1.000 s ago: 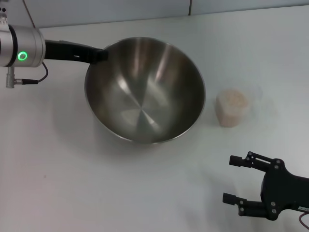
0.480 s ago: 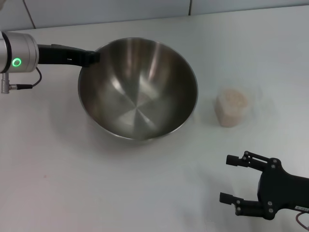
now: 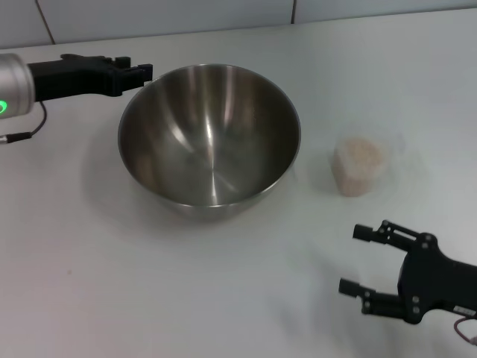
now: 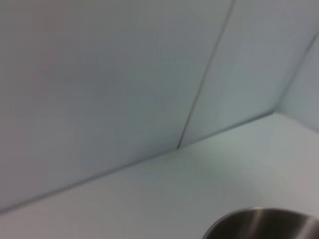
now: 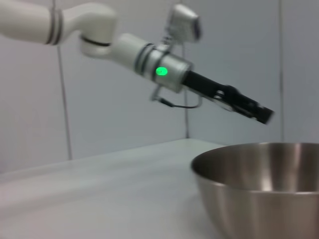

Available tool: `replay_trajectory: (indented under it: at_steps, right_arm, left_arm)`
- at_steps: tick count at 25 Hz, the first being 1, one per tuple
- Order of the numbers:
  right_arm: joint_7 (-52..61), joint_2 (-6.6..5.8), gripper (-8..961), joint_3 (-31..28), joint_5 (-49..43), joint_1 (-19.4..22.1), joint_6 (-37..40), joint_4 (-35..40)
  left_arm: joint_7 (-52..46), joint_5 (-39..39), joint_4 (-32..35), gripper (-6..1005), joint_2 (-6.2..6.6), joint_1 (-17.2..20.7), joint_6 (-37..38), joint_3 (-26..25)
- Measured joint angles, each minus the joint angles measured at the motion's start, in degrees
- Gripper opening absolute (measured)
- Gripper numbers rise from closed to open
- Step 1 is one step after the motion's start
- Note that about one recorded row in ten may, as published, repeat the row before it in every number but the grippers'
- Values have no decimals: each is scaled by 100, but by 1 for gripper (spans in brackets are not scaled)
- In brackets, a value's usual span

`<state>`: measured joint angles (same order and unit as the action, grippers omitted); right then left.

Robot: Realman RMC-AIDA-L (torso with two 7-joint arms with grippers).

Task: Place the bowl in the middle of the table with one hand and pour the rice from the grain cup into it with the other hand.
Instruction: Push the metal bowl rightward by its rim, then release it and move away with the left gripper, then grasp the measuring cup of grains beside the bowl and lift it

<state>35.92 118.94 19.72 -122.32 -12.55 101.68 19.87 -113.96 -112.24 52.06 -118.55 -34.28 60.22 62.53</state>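
The steel bowl (image 3: 209,142) stands level on the white table (image 3: 89,283), left of the middle. My left gripper (image 3: 139,67) is open at the bowl's far-left rim, just off it and holding nothing. In the right wrist view the left gripper (image 5: 259,112) hangs above the bowl (image 5: 264,184) with a gap between them. The bowl's rim (image 4: 264,221) shows in the left wrist view. The clear grain cup (image 3: 361,165), full of pale rice (image 3: 359,153), stands right of the bowl. My right gripper (image 3: 351,259) is open and empty near the front right, short of the cup.
A tiled wall (image 3: 223,15) runs along the table's far edge. The left arm's grey wrist with a green light (image 3: 6,93) reaches in from the left. Bare tabletop lies in front of the bowl.
The bowl was tilted and held at its rim by my left gripper. It now stands level, and the left gripper has let go and drawn back to the left. The right gripper barely moved.
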Motion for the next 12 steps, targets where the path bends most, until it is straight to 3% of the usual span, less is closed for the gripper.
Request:
replay_trajectory:
  at_steps: [1, 4, 5, 6, 7, 8, 10, 12]
  right_arm:
    - [0, 0, 811, 0, 0, 0, 0, 0]
    - [-73, 4, 811, -492, 3, 31, -69, -45]
    - [-220, 5, 811, -900, 5, 74, -85, -120]
    - [-220, 5, 811, -900, 5, 74, -85, -120]
    - [-521, 6, 811, -1313, 8, 130, -84, -265]
    - [-521, 6, 811, -1313, 8, 130, -84, -265]
    - [-1058, 9, 811, -2174, 15, 208, -198, -608]
    - [-1151, 11, 811, -2461, 16, 227, -267, -699]
  left_arm:
    - [0, 0, 0, 291, 0, 0, 0, 0]
    - [1082, 1012, 604, 361, -1, 839, 238, 346]
    - [1082, 1012, 604, 385, -1, 839, 238, 346]
    - [1438, 1263, 744, 408, -1, 1101, 268, 477]
    - [2258, 1782, 998, 467, -1, 1690, 283, 782]
    - [2720, 2070, 1046, 527, -7, 1931, 282, 887]
    - [3926, 2677, 1006, 646, -19, 2317, 285, 1071]
    - [3926, 2677, 1006, 673, -19, 2317, 285, 1071]
